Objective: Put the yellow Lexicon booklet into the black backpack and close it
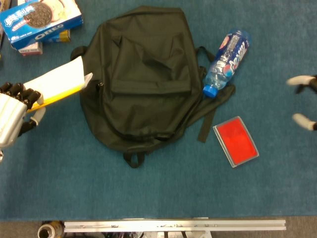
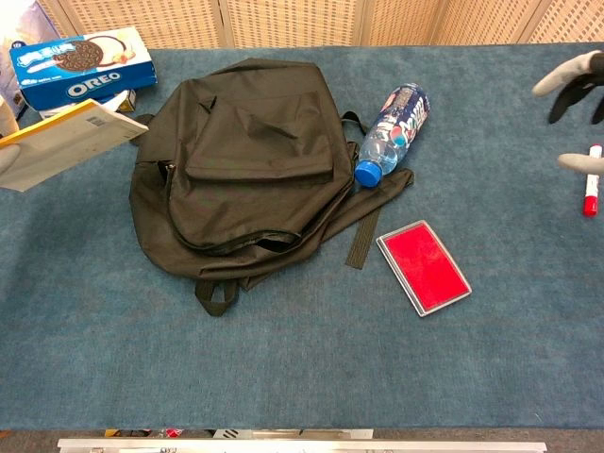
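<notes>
The black backpack (image 1: 141, 74) lies flat on the blue table, also in the chest view (image 2: 247, 165); its main zip looks partly open along the lower curve. My left hand (image 1: 14, 113) holds the yellow Lexicon booklet (image 1: 58, 85) lifted off the table, its free end just reaching the backpack's left edge. In the chest view the booklet (image 2: 68, 143) hangs tilted at the left border, the hand itself nearly out of frame. My right hand (image 1: 304, 101) shows blurred at the right edge, fingers apart and empty; in the chest view it (image 2: 578, 94) hovers above the red marker (image 2: 592, 179).
An Oreo box (image 1: 40, 19) stands at the back left. A water bottle (image 1: 226, 62) lies against the backpack's right side. A red flat case (image 1: 236, 141) lies near the right strap. The table's front edge (image 1: 173, 225) runs along the bottom.
</notes>
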